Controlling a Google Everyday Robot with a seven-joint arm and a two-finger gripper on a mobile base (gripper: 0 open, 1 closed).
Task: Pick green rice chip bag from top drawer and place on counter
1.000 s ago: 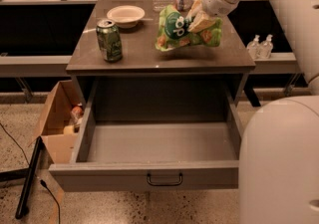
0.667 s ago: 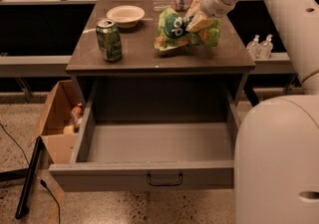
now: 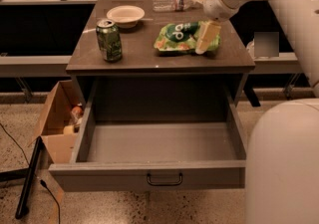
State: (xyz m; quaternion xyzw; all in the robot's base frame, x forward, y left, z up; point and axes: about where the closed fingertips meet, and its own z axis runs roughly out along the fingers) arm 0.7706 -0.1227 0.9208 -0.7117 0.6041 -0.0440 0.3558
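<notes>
1. The green rice chip bag is a crinkly light-green pouch with a dark green round logo and white lettering. It lies flat on its back on the right half of the counter.
2. The gripper hangs over the bag's right end with its jaws released and spread wide. One cream finger slants down across the bag's right edge, and the other points off toward the back of the counter.
3. The counter is a smooth, slightly glossy dark grey-brown top. A green soda can stands upright near its left front. A pale bowl sits behind the can, and a clear plastic bottle lies on its side at the back.
4. Below, the top drawer is pulled fully out, with grey walls and a small dark bar handle on its front panel.
5. A cardboard box stands open on the speckled floor just left of the drawer, with some items inside. The robot's white body fills the lower right corner.
6. A moment ago the bag stood propped up and tilted, pinched in the gripper; now it lies flat and the grip is let go. The can, bowl, drawer and box have not moved.
</notes>
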